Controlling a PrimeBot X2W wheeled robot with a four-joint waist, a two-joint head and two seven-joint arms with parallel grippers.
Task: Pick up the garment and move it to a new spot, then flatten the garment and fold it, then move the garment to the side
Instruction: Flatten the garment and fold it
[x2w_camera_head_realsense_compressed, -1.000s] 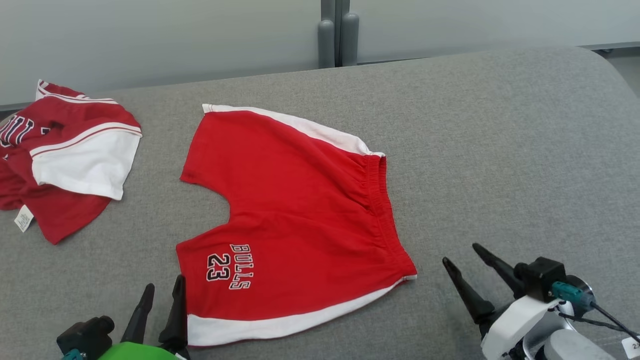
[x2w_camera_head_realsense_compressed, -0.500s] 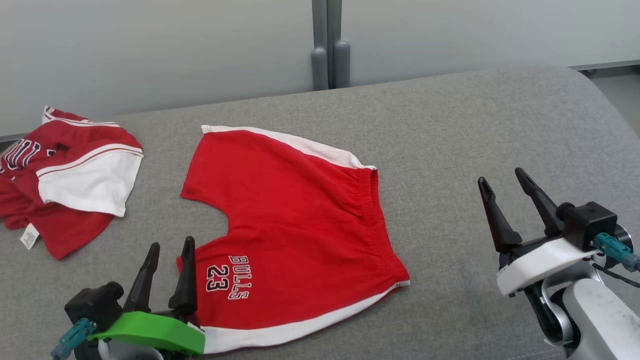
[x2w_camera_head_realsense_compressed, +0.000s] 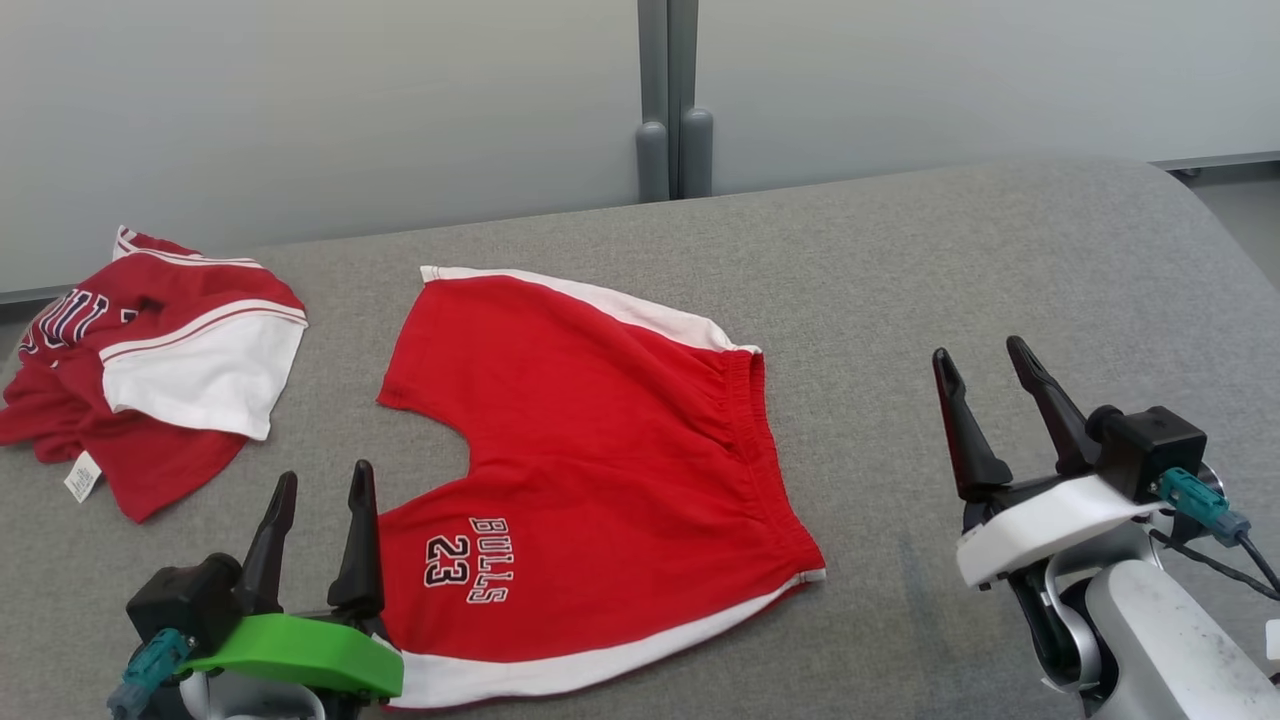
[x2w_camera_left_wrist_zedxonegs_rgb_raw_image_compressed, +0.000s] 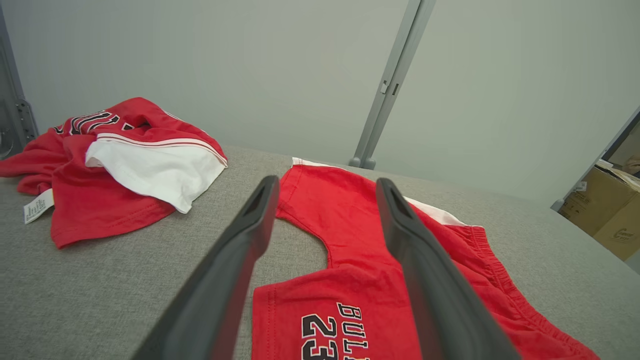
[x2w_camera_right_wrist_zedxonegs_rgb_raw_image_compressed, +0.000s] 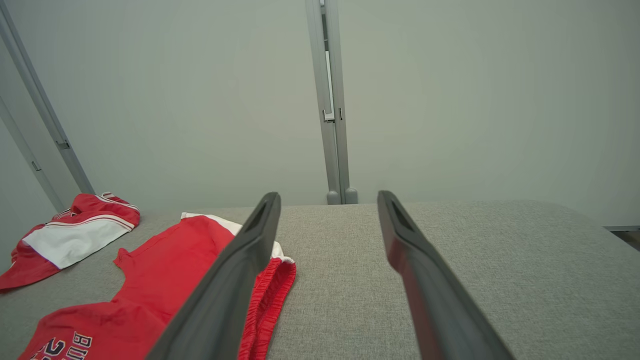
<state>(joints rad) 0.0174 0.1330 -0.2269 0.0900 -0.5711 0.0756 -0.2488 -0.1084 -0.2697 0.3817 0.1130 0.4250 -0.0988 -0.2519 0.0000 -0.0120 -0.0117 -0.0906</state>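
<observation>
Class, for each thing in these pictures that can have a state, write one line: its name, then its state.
shorts, spread flat, unfolded, not held.
jersey, crumpled in a heap, lying apart from the shorts.
left hand, open, empty, by the shorts' printed leg.
right hand, open, empty, clear of the shorts.
</observation>
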